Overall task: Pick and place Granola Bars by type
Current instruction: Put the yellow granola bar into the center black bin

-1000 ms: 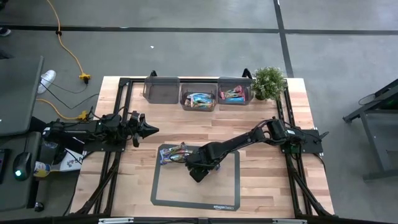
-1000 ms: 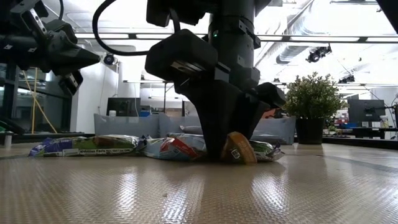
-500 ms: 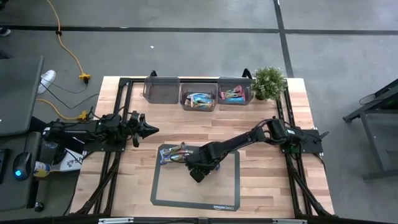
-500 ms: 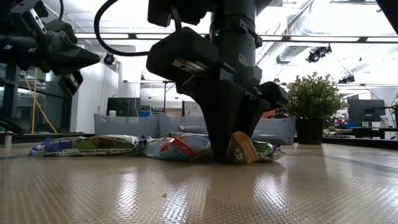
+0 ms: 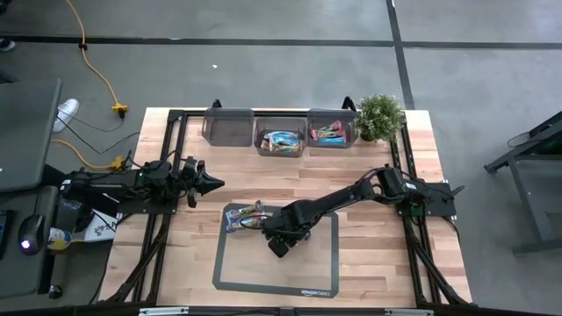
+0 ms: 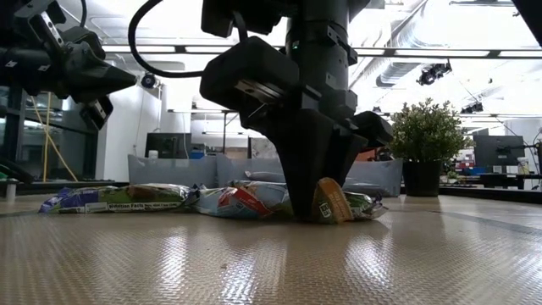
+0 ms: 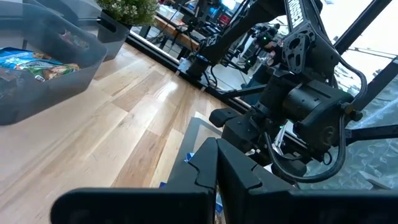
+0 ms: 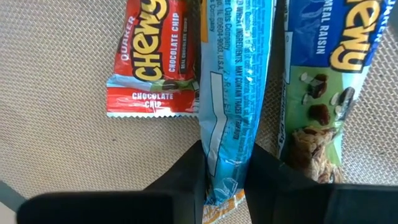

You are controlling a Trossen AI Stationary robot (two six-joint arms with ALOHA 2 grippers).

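Observation:
Several granola bars [image 5: 248, 216] lie heaped on the far left part of a grey mat [image 5: 316, 263]. My right gripper [image 5: 277, 239] is down at the heap's right end, shut on a bright blue bar [image 8: 231, 93]. Beside that bar the right wrist view shows a red chocolate-chip bar [image 8: 152, 62] and a green raisin bar [image 8: 317, 93], both flat on the mat. In the low view the right gripper [image 6: 309, 203] points down at the mat. My left gripper [image 5: 211, 183] waits shut above the table's left side, left of the heap, and touches nothing. My right gripper pinches the blue bar between its two fingers [image 8: 183, 180] at one end [image 8: 224, 180], just short of the crimped seal. The fingers come from above, pointing down, and lie across the bar. The rest of the bar lies on the mat between the red and green bars.
Three clear grey bins stand along the far edge: an empty one [image 5: 228, 127], one with blue bars [image 5: 281, 140] and one with pink and orange bars [image 5: 332, 133]. A potted plant [image 5: 379, 116] stands right of them. Bare wood lies between mat and bins.

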